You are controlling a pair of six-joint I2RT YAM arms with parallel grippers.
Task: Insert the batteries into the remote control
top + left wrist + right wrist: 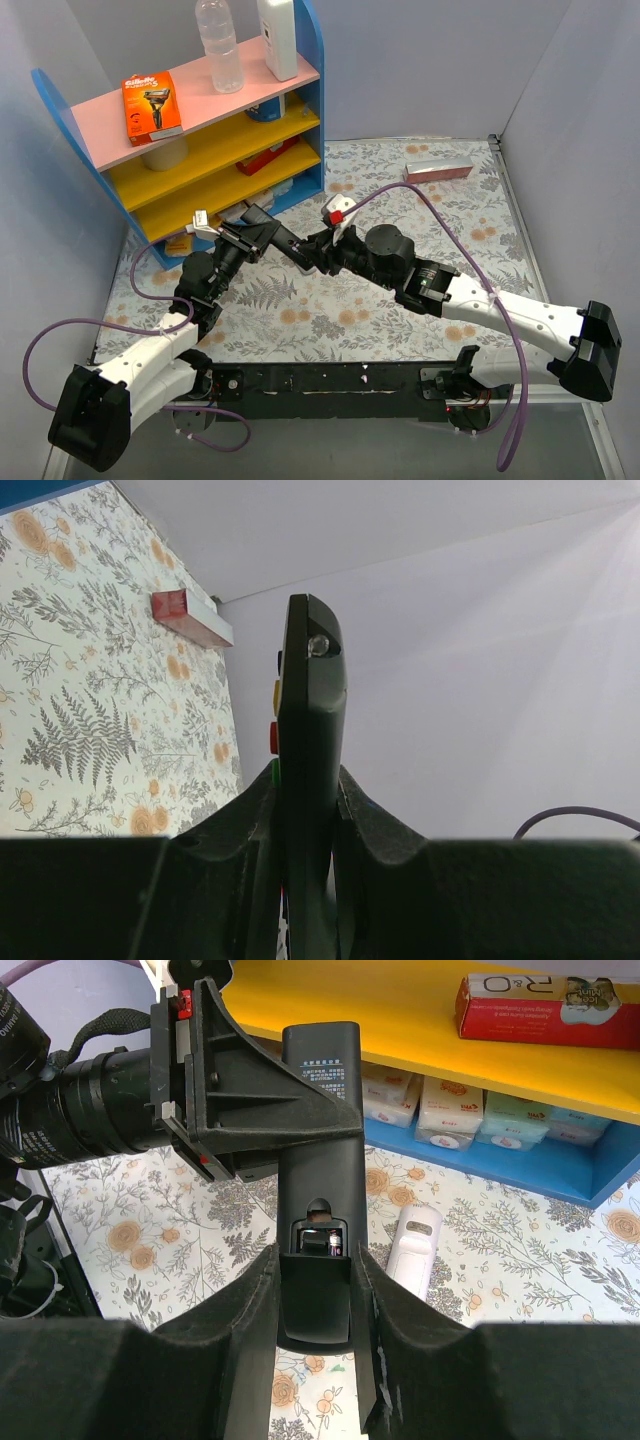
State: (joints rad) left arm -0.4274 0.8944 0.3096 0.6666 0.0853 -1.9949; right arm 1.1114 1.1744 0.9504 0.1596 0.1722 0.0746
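Left claw point(305, 785) and right claw point(315, 1265) both clamp the remote control point(320, 1185).

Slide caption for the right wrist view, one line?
Right gripper holds the remote control by its lower end, left gripper clamps it higher up; a battery shows in the open bay.

light: bright, even | glare: streaks on wall point(560, 600) | blur: near fingers point(240, 1360) soft

The right fingers point(250, 1350) pinch the remote point(318, 1160) at its near end; the left fingers point(262, 1100) clamp it farther up. A battery point(322, 1243) sits in its open bay. A white object point(415, 1250) lies on the counter point(520, 1250), just right.
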